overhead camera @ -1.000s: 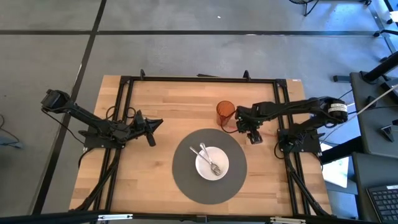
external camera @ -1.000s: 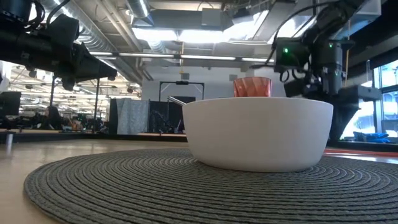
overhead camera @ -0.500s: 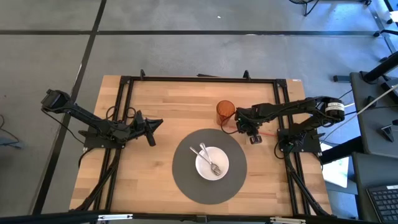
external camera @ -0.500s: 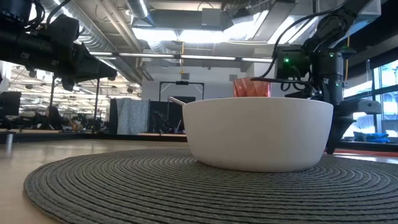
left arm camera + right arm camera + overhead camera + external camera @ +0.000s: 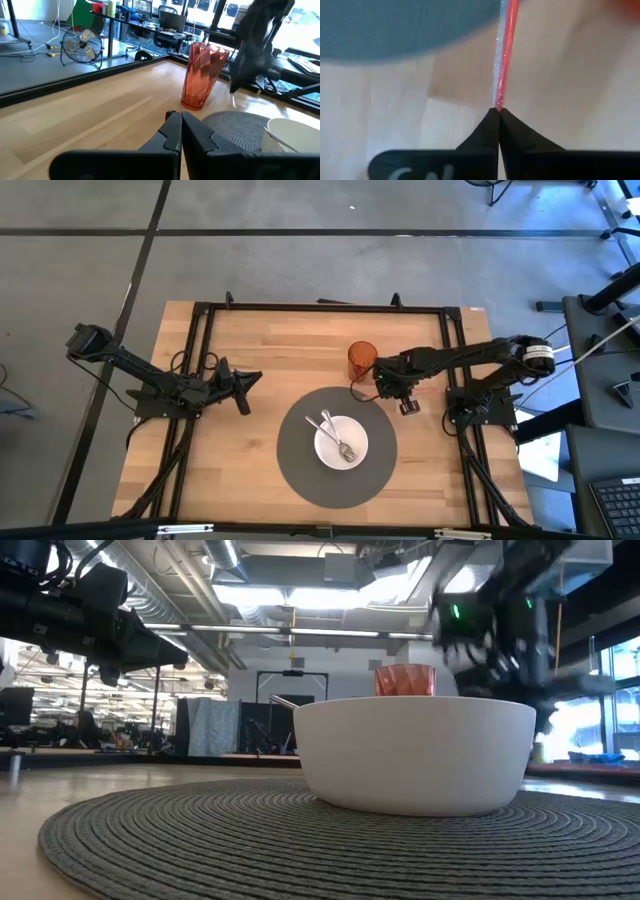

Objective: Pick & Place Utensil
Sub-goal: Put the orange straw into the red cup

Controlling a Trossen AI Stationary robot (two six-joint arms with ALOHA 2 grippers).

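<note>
Red straw (image 5: 506, 60) is pinched at its end between the closed tips of the right claw (image 5: 498, 111), low over the wood counter (image 5: 270, 345) between the orange cup (image 5: 362, 360) and the grey round placemat (image 5: 300, 470); its far end runs out of the right wrist view, and from overhead it is only a thin line by the right claw (image 5: 384, 392). Right arm is motion-smeared in the low and left wrist views, so no detail there. White bowl (image 5: 341, 442) sits mid-mat with two metal utensils (image 5: 334, 435) in it; the low view shows the bowl wall (image 5: 415, 755), a utensil handle sticking out over its left rim, cup top (image 5: 405, 680) peeking behind. Left claw (image 5: 240, 383) is parked over the counter's left side, fingers closed on nothing. Counter is light butcher-block with a black frame, grey floor around; open workshop with ceiling lights, a fan and desks behind.
</note>
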